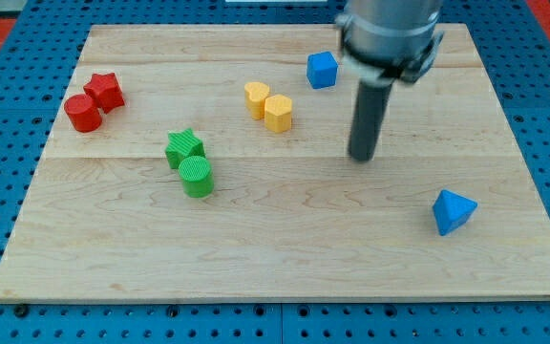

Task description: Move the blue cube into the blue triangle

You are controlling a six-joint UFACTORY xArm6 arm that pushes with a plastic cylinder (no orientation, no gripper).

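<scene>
The blue cube [322, 70] sits near the view's top, right of centre, on the wooden board [275, 258]. The blue triangle [453, 211] lies at the lower right. My tip [361, 158] is on the board below and a little right of the blue cube, apart from it. The blue triangle is further right and lower than the tip. The rod's upper part hides some board near the top right.
A yellow heart-like block [257, 98] and a yellow hexagon [278, 113] touch left of the cube. A green star [184, 147] and green cylinder [198, 178] sit left of centre. A red star [105, 91] and red cylinder [83, 114] sit at far left.
</scene>
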